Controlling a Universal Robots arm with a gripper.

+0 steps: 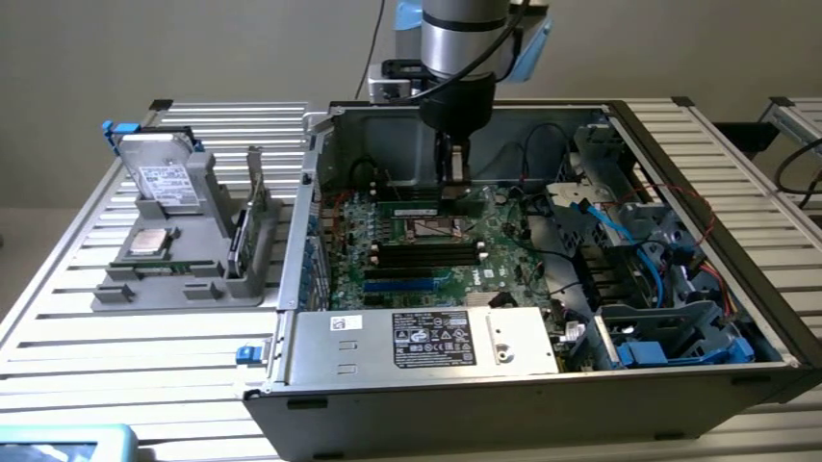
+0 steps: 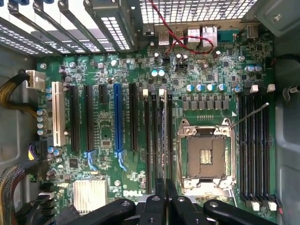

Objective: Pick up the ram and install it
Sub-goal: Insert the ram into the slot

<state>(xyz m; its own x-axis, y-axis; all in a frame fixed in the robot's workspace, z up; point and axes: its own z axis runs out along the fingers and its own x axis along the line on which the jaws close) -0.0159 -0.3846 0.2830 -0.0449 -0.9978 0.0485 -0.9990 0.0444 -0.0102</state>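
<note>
exterior view: the arm reaches down into the open computer case, and the gripper hangs over the motherboard beside the processor socket. its fingers are closed narrow on the ram, which is held level with its green face showing.

wrist view: the gripper pinches the ram, seen edge-on and lined up along the black slots next to the socket.

The green motherboard carries one blue slot, a white slot at nine o'clock and a red wire at twelve. The ram is green and the gripper is black.
</note>
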